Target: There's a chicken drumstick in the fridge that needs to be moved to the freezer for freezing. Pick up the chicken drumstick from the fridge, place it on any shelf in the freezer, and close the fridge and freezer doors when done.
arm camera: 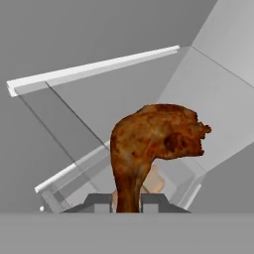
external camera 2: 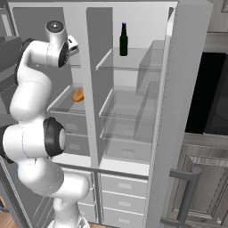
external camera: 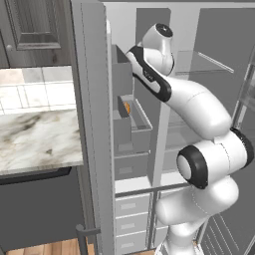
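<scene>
we see the gripper clamped on the chicken drumstick in the hand view, its two dark fingertips pressed against the narrow bone end while the meaty reddish-brown end stands up above them. taking the freezer as our landmark, the arm reaches into its upper part, and the drumstick is held in the air inside that narrow left-hand compartment, with a clear shelf below it, whose pale edge slants across the hand view, and another pale shelf edge lower to the side. we cannot tell from the base views how near the drumstick is to either shelf, since the arm's wrist hides the hand there. on a lower freezer shelf, below the arm, lies a golden-orange food item, well apart from the gripper. the plain grey freezer door stands open to the left of the freezer. to the right of the freezer is the fridge, also open, with a dark bottle upright on its top shelf and its door swung out on the far right. white drawers sit below both compartments.
</scene>
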Tool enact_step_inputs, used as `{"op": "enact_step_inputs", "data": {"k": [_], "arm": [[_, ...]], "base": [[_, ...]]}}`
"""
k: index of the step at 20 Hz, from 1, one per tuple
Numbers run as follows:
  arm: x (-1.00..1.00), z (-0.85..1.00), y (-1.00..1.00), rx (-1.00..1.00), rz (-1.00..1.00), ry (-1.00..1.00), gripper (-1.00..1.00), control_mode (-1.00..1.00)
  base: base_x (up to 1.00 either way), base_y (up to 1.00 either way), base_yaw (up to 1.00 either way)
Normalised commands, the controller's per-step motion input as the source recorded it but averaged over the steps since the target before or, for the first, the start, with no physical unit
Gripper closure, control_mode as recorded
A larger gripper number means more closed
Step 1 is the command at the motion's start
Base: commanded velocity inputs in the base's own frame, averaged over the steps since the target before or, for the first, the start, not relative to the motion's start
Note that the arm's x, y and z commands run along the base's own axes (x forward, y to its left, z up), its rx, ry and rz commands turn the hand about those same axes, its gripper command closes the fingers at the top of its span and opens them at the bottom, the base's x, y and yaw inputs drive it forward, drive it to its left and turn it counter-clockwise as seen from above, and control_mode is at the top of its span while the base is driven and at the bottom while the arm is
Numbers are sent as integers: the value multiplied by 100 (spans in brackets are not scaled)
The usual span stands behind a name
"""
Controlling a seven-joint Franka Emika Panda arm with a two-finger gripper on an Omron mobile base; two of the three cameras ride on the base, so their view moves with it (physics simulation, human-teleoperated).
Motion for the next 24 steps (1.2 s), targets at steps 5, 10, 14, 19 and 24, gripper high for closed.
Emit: {"op": "enact_step_inputs", "data": {"k": [5,10,14,19,24], "arm": [[50,-1,4,-2,0,0,100,-100],[54,-11,0,0,0,1,100,-100],[35,-36,6,0,0,0,100,-100],[31,-25,17,-1,0,0,100,-100],[24,-44,40,-6,0,0,-100,-100]], "base": [[0,0,0],[0,0,0],[0,0,0],[0,0,0],[0,0,0]]}}
